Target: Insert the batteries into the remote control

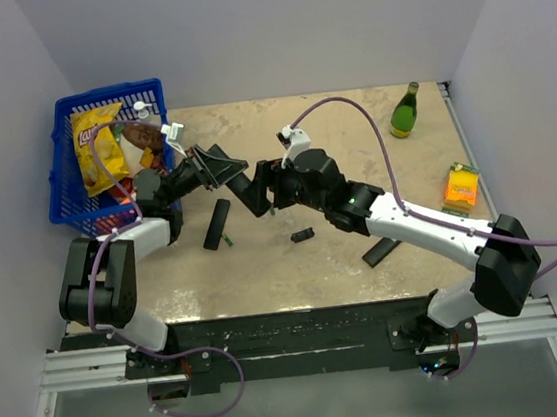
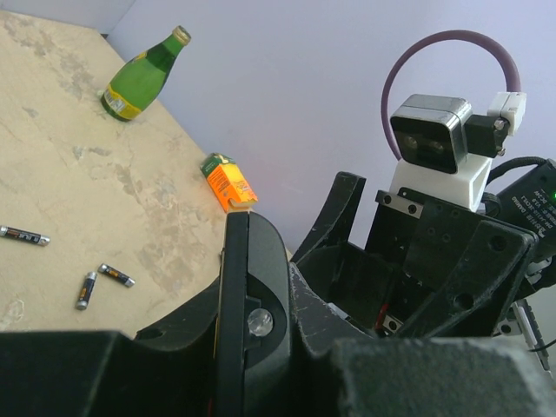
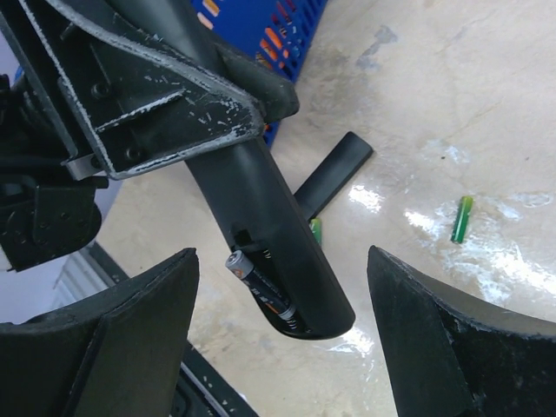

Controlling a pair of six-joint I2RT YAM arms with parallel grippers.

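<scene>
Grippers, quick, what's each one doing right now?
Left gripper: closed on the remote.
Right gripper: open, either side of the remote's end, holding nothing.

We see a beige, mottled bench (image 1: 267, 280) enclosed by plain pale-grey walls (image 1: 268, 28) at the back and both sides. An aluminium rail (image 1: 80, 368) runs along its near edge. Lighting is soft and even.

Occlusions: remote control (image 3: 287, 261)
Its upper end is hidden from you by the left gripper (image 1: 219, 166); seen from above, your loose green batteries (image 2: 85, 290) are small but visible.
</scene>
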